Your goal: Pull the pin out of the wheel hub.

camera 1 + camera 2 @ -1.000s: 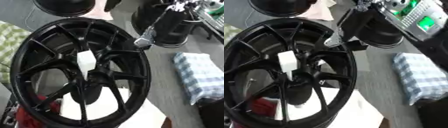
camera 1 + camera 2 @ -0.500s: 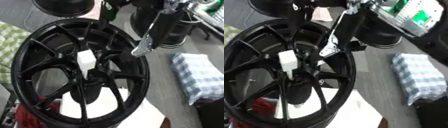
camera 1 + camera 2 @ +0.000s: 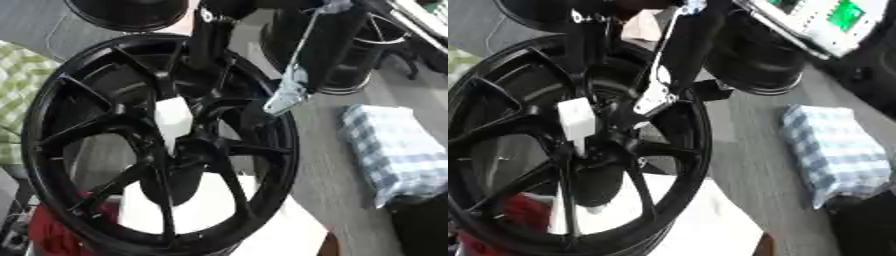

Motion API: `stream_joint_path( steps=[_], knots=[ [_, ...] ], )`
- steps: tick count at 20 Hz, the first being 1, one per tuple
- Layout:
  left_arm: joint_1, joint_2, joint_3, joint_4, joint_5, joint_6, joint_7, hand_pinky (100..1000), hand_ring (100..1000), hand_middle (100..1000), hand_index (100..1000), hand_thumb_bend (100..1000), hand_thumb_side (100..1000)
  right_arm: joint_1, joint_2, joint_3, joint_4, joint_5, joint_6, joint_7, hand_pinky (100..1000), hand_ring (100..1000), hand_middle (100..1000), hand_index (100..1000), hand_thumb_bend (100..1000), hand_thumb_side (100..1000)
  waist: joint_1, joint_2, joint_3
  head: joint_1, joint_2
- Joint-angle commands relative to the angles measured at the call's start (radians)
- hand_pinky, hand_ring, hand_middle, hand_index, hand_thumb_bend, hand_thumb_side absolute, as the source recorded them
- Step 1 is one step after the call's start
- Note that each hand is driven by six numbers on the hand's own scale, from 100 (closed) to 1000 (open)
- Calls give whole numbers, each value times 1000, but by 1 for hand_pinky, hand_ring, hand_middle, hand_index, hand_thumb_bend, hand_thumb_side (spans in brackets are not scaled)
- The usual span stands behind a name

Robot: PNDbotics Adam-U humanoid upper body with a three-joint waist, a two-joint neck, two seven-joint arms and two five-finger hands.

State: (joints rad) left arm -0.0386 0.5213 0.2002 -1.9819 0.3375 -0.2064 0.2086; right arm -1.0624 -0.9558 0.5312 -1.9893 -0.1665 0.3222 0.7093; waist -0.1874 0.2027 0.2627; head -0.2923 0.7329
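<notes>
A: What fills the view?

B: A big black wheel (image 3: 131, 150) with thin spokes, seen from above and lying askew across the left and centre. Under its lower part is a white sheet (image 3: 210, 220), and something red (image 3: 52, 232) shows through the spokes at the bottom left.

A: Where is the pin?

B: The pin (image 3: 172, 119) is a white, blocky piece standing in the hub at the wheel's centre, where the spokes meet. It is seated there, not drawn out.

A: And the robot?

B: Its right hand (image 3: 284, 95) comes down from the top right on a black arm. A silver part of it hangs over the wheel's right side, near the rim, and a dark part reaches down over the upper spokes. It is near the pin, up and to its right, and not touching it.

A: Is that hand spread or closed?

B: It is spread. The left hand shows in neither view.

A: Anything else around?

B: A blue checked cloth (image 3: 394, 150) lies folded above the grey floor (image 3: 328, 170), right of the wheel and apart from it. A green checked cloth (image 3: 19, 85) peeks in at the left edge. Behind the arm is a second black wheel (image 3: 359, 60). A white part of the robot's right arm, with a green light (image 3: 833, 20), sits at the top right.
</notes>
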Motion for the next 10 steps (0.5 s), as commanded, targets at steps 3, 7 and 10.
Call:
stream_joint_path(
  steps=[3, 7, 10],
  knots=[
    [-3, 35, -2, -18, -15, -1, -3, 859, 645, 585, 783, 100, 779, -42, 5, 17, -11, 28, 68, -27, 754, 744, 676, 732, 523, 157, 2, -7, -1, -1, 19],
    [-4, 31, -3, -18, -26, 2, -4, 859, 644, 584, 783, 100, 783, -67, 24, 37, -11, 43, 104, -52, 753, 746, 679, 735, 522, 147, -8, 6, -2, -4, 26],
    [-6, 28, -5, -18, -32, 5, -5, 860, 643, 583, 783, 100, 785, -77, 31, 50, -11, 51, 126, -60, 753, 752, 686, 739, 519, 140, -13, 11, -2, -4, 28]
  ],
)
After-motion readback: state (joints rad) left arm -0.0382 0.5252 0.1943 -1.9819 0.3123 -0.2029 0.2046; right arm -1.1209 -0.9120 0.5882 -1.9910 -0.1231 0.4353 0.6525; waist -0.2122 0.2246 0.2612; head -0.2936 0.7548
